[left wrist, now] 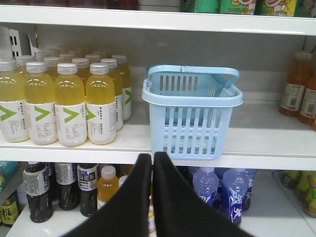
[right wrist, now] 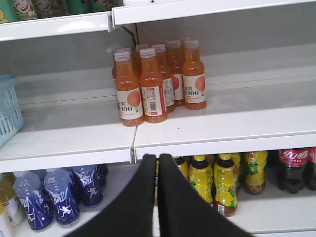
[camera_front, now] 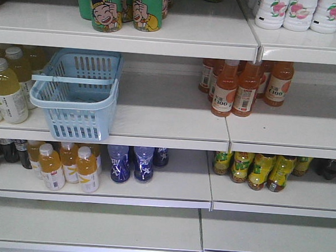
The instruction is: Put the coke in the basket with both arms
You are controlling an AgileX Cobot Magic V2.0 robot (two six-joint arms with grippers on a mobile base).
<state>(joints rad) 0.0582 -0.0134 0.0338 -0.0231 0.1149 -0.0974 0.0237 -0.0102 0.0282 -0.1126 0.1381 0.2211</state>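
The coke is on the lower shelf at the far right. The light blue basket (camera_front: 79, 122) stands empty on the middle shelf, its front overhanging the shelf edge and one thin handle lying across its top. My left gripper (left wrist: 152, 156) is shut with nothing in it, low in front of the basket (left wrist: 190, 128), tips just below the shelf edge. My right gripper (right wrist: 157, 157) is also shut and empty, below the shelf edge to the right of the basket (right wrist: 9, 111). Neither arm shows in the front view.
Yellow drink bottles (left wrist: 69, 103) stand left of the basket and orange juice bottles (right wrist: 158, 84) to its right. Below are blue bottles (left wrist: 222, 190), yellow tea bottles (right wrist: 217, 180) and dark plastic cola bottles (right wrist: 294, 168). Green cans (camera_front: 124, 5) sit on the top shelf.
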